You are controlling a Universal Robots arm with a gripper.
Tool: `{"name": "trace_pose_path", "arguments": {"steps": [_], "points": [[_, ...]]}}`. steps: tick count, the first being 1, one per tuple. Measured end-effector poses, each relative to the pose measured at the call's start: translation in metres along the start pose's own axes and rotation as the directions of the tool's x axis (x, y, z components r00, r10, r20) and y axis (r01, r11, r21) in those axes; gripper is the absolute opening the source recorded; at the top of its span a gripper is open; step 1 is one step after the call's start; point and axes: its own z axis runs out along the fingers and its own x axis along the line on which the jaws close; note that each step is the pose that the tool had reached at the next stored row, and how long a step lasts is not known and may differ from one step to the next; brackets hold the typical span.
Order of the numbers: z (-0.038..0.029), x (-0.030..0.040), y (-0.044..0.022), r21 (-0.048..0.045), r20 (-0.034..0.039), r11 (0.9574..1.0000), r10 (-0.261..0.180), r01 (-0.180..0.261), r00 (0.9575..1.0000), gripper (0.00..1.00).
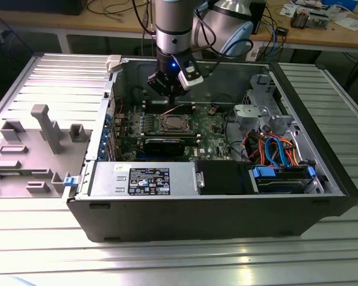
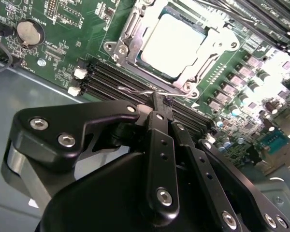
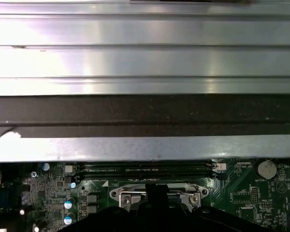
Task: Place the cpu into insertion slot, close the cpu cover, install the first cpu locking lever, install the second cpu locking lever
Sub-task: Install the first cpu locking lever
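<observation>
While the open computer case [image 1: 322, 179] lies on the ribbed worktop [image 1: 59, 77], the green motherboard [image 2: 77, 29] carries the insertion slot [image 2: 130, 29] just beyond the end effector [image 2: 165, 104], the cpu [image 2: 171, 41] seated under the closed cpu cover [image 2: 217, 46]; fingertips together (seemingly nipping a thin wire lever [image 2: 135, 90]), memory slots [image 2: 111, 77] between

One far camera, two close cameras on the arm.
The exterior view looks down from high into the open computer case [image 1: 215, 202]; both wrist views sit near the green circuit board [image 2: 72, 29] and share the insertion slot [image 2: 171, 46].
</observation>
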Motion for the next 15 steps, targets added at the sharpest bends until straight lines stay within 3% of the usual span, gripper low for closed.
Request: {"name": "trace_pose_path", "arguments": {"steps": [8,15], "points": [[0.005,-0.0042,0.0023,0.0,0.0001,1.0,0.0,0.0,1.0,0.11],[0.0054,-0.0043,0.0022,0.0,0.0,1.0,0.0,0.0,1.0,0.11]]}}
